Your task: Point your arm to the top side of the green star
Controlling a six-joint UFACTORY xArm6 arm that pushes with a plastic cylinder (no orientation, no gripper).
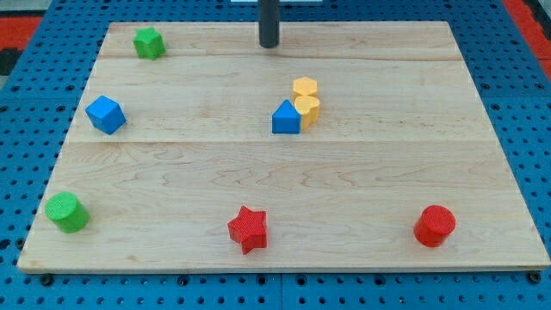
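Note:
The green star [149, 42] lies at the view's top left corner of the wooden board [387, 181]. My tip [269, 44] is near the view's top edge at the middle of the board, well to the right of the green star, at about the same height in the view. It touches no block.
A blue cube-like block [105, 114] lies at the left. A blue block [286, 118] touches a yellow block [307, 109], with another yellow block [305, 87] above it. A green cylinder [66, 212], a red star [248, 228] and a red cylinder [434, 226] lie along the bottom.

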